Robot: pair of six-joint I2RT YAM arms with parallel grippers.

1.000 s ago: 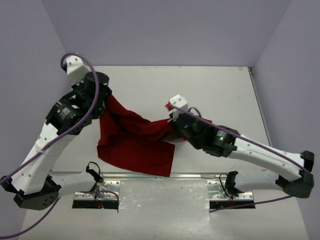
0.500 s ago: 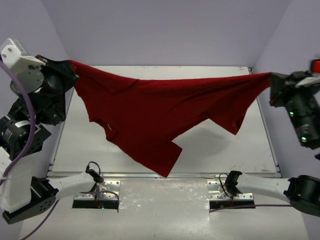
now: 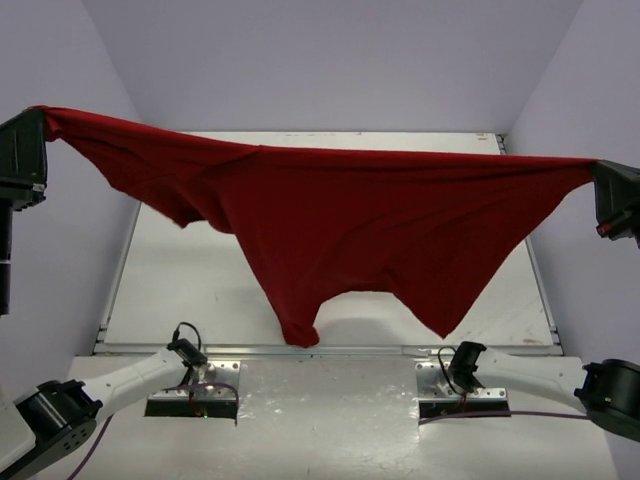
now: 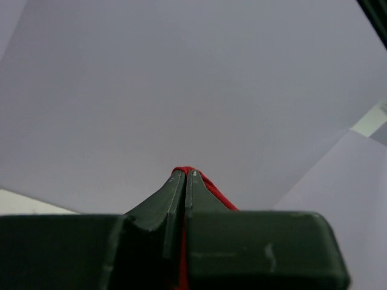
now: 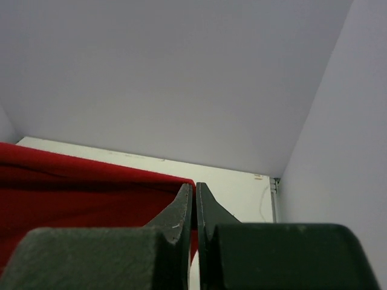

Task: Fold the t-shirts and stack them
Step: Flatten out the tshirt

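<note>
The dark red t-shirt [image 3: 350,220] hangs stretched wide in the air above the white table [image 3: 450,300], its lower parts drooping toward the near edge. My left gripper [image 3: 38,118] is shut on its left end at the far left of the top view. In the left wrist view the red cloth [image 4: 213,192] shows pinched between the shut fingers [image 4: 187,175]. My right gripper [image 3: 600,175] is shut on the right end at the far right. In the right wrist view the cloth [image 5: 84,187] spreads left of the shut fingers [image 5: 194,188].
Grey walls [image 3: 330,60] enclose the table on the left, the back and the right. The two arm bases [image 3: 195,390] and their mounting plates [image 3: 460,385] sit at the near edge, with purple cables beside them.
Both grippers have moved up and farther apart, stretching the t-shirt above the table. It was already spread wide in the air and is now a slightly wider, taut span between the grippers.
</note>
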